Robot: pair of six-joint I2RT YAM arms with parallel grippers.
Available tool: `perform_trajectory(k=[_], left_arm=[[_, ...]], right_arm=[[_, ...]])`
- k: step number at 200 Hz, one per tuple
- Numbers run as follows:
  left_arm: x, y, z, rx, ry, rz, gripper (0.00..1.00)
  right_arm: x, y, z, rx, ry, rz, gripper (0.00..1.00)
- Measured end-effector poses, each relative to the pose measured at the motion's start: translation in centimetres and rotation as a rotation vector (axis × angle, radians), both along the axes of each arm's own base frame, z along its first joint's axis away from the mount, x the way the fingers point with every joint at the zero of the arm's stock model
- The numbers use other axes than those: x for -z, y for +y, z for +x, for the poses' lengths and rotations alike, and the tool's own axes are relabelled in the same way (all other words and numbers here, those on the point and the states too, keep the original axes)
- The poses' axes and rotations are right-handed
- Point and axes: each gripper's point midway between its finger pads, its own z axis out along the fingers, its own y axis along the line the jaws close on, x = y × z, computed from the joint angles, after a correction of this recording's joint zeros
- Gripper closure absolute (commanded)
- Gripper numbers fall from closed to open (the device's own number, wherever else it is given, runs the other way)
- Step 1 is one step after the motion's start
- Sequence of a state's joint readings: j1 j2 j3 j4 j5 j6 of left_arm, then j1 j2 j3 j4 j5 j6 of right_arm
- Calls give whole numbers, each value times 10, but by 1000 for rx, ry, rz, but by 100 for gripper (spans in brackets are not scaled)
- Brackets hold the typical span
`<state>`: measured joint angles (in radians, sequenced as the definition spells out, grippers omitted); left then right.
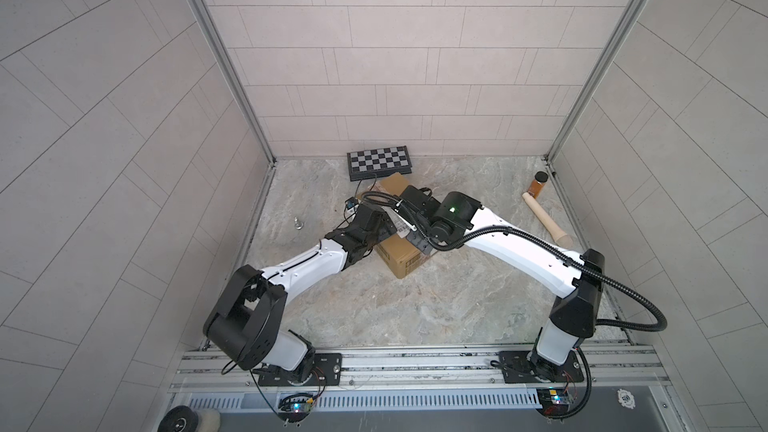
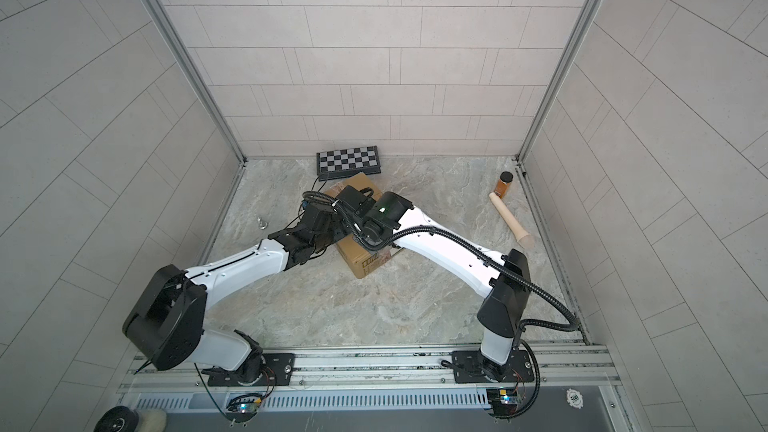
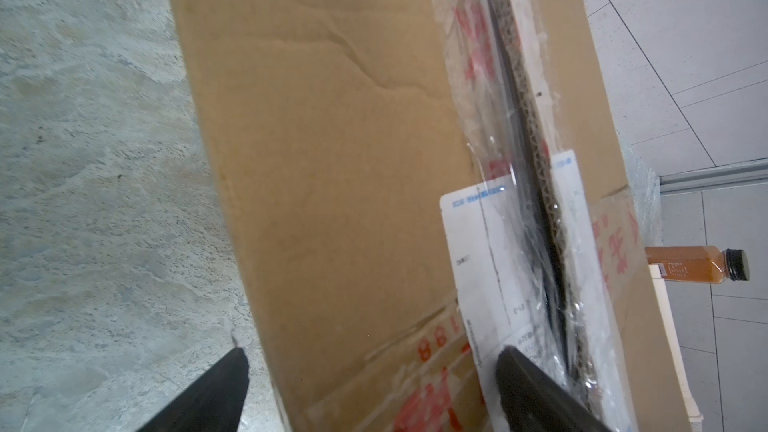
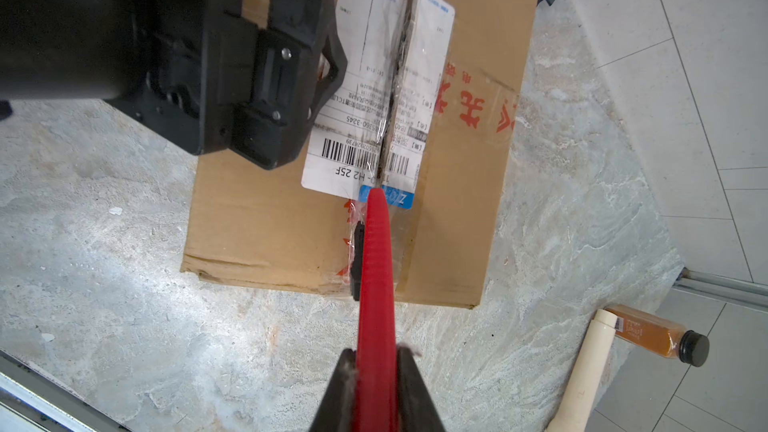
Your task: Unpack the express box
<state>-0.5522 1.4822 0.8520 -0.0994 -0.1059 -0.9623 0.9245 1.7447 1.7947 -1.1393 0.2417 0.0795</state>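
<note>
The brown corrugated cardboard express box [image 1: 401, 261] lies closed on the marble worktop [image 1: 415, 309], just 12 o'clock of its middle. Its top seam looks slit most of the way, through the white shipping label [image 4: 432, 35]; the last stretch and the flaps seem left. The right hand [image 4: 376, 357], over the box's 5 o'clock end, clenches a red utility knife [image 4: 376, 263], tip on the seam. The left hand [image 3: 372, 353], at its 9 o'clock side, gapes empty, straddling the box's edge.
</note>
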Motion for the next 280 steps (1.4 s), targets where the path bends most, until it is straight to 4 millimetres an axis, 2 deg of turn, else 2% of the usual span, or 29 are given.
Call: perform_trajectory(k=[128, 180, 219, 280], left_arm=[[2, -12, 6, 18, -13, -40, 5], [2, -12, 6, 16, -12, -42, 5], [1, -13, 6, 17, -14, -45, 5], [0, -13, 6, 16, -14, -47, 5]], right_arm=[[-18, -18, -16, 0, 30, -4, 100], [-36, -31, -35, -18, 41, 28, 100], [-27, -32, -44, -33, 80, 25, 100], [-30, -30, -39, -27, 70, 25, 100]])
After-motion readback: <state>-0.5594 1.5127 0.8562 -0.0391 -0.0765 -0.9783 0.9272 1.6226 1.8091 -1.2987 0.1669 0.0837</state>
